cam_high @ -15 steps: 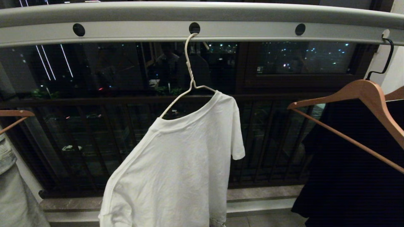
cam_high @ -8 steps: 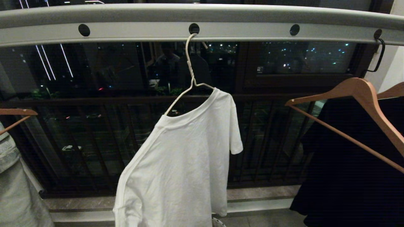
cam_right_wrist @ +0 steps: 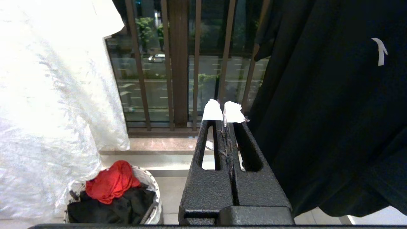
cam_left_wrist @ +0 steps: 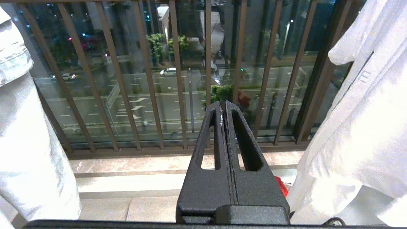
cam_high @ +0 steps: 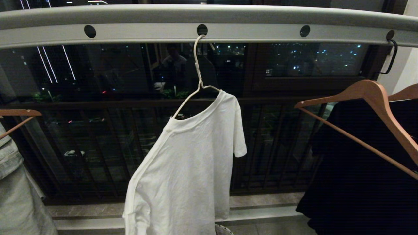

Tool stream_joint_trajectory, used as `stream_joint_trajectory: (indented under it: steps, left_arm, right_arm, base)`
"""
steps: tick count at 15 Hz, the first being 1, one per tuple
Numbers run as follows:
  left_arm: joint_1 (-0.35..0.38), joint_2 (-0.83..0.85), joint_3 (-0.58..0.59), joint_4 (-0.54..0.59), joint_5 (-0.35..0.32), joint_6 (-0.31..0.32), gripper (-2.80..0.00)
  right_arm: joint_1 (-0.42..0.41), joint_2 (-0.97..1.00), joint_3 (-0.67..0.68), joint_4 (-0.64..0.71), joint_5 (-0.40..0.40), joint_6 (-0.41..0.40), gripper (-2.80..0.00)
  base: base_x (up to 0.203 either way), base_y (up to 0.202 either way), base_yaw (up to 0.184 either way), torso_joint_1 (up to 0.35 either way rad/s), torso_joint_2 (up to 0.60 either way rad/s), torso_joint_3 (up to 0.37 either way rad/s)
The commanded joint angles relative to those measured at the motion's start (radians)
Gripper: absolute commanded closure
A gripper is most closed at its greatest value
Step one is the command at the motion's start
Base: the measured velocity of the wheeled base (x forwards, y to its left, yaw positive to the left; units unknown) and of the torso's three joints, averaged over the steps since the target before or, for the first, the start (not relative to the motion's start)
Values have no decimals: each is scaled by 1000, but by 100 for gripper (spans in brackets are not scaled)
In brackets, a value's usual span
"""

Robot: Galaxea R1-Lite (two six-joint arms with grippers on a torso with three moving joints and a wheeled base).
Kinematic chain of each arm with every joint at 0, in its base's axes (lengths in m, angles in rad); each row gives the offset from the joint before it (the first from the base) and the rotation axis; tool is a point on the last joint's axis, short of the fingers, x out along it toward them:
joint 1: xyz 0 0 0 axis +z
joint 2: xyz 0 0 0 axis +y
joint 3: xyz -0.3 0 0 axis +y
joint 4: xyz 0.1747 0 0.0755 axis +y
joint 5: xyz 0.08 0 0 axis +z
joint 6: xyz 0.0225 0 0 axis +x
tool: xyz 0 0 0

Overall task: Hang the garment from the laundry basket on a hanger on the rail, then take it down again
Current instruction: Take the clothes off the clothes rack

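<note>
Dim night scene, the rail point(cam_high: 209, 14) bowed by lens distortion, city lights glinting in dark glass.

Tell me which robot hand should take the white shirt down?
Probably the left. The T-shirt slopes down toward the robot's left on its hanger, and hangs right beside the shut left hand. The right hand, shut too, sits closer to the black garment.

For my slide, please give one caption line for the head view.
White T-shirt on a wire hanger hooked into the grey rail, hanging askew beside a black garment on a wooden hanger.
</note>
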Motion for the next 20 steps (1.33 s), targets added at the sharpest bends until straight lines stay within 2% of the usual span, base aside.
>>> stream_joint_trajectory:
  steps: [1, 8, 12, 20]
  left_arm:
    - [0, 1, 15, -1, 0, -1, 0]
    - [0, 0, 15, -1, 0, -1, 0]
    - [0, 0, 15, -1, 0, -1, 0]
    - [0, 1, 15, -1, 0, -1, 0]
  right_arm:
    - [0, 1, -1, 2, 0, 2, 0]
    - [0, 0, -9, 8, -1, -2, 0]
    - [0, 15, -73, 14, 5, -3, 0]
    - [0, 250, -248, 9, 98, -2, 0]
  base:
    - [0, 0, 0, 0, 0, 0]
    - [0, 0, 0, 0, 0, 0]
    - [0, 0, 0, 0, 0, 0]
    - [0, 0, 0, 0, 0, 0]
